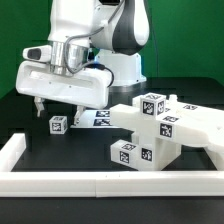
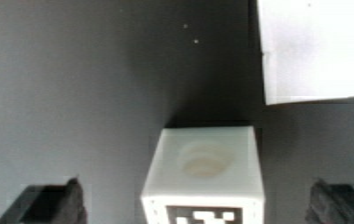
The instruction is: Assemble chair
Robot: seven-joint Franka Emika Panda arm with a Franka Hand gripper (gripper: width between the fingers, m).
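Note:
A small white block (image 2: 200, 160), a loose chair part with a black-and-white tag on its near face, stands on the dark table. It sits between my gripper's (image 2: 195, 197) two dark fingers (image 2: 49, 202), with a clear gap on each side, so the gripper is open and touches nothing. In the exterior view the same block (image 1: 58, 123) stands just below my gripper (image 1: 52, 106) at the left. The partly built chair (image 1: 150, 125), made of white tagged blocks, lies at the exterior view's right.
The marker board (image 1: 97, 118) lies flat behind the block, between it and the chair. Its white corner (image 2: 325, 50) shows in the wrist view. A long white border rail (image 1: 100, 182) runs along the front and left of the table.

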